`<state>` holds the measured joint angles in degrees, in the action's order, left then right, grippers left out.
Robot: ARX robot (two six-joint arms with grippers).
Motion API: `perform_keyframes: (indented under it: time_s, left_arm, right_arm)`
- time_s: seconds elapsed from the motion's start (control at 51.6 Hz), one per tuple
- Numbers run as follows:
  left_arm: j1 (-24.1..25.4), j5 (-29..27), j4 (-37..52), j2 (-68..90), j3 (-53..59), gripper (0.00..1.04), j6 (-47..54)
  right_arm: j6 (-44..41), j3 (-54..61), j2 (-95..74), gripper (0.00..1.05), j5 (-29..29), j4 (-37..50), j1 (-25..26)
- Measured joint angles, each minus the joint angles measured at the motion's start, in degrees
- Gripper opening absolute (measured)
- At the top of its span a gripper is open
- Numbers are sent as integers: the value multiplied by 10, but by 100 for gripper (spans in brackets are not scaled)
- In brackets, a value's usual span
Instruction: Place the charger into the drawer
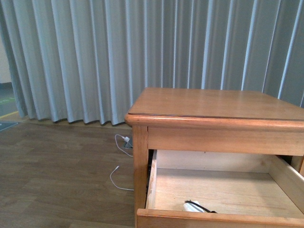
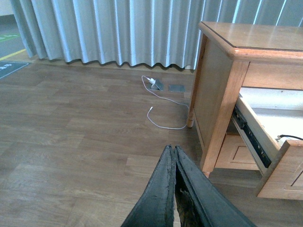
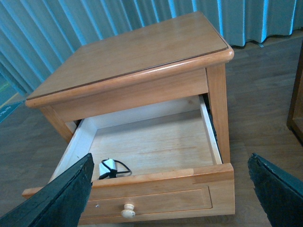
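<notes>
Two tools: one on each side of the scene, and neither touches anything.
Left tool (image 2: 172, 149): pinched closed on nothing, hanging over the floorboards well apart from the nightstand. I judge it has no part in this step.
White cable (image 2: 150, 81): lies on the floor near the curtain, left of the nightstand. It is not the task's thing and should be left alone.
Nightstand (image 1: 213, 102): honey-brown wood, with its upper drawer pulled out toward the robot.
Drawer (image 1: 223, 187): open, pale inside, its front panel and round knob (image 3: 127, 211) nearest the robot.
Charger (image 3: 108, 167): on the drawer's floor, just behind the front panel and left of the middle. Its black cable is looped beside it, and it is clear of both tools.
Right tool (image 3: 169, 161): spread wide and holding nothing, above the drawer's front edge.
Progress: the charger is inside, so the main aim looks met. Only clearing the arm seems left.
Step in hand: probably taking the right tool away from the drawer.
Doing it well: lift straight up before swinging aside. Leave the fingers wide so none hooks the black loop. Stay off the front panel so the drawer does not shift.
Check: whether the cable sits fully below the rim is hard to tell from here.
</notes>
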<state>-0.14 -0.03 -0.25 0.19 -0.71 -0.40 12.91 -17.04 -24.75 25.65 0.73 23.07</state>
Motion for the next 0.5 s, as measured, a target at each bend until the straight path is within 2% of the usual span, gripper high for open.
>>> perform_keyframes:
  time_s: [0.174,0.271,0.349,0.426,0.503]
  left_arm:
    - [0,0,0,0,0,6,0]
    - [0,0,0,0,0,23,0]
    - [0,0,0,0,0,45,0]
    - [0,0,0,0,0,59,0]
    - [0,0,0,0,0,75,0]
  right_arm:
    - [0,0,0,97,0,0,0]
    - [0,0,0,97,0,0,0]
    - [-2,0,0,97,-2,1,0]
    - [-84,34,9,97,-83,94,-18]
    - [-156,28,1,97,-94,61,-30]
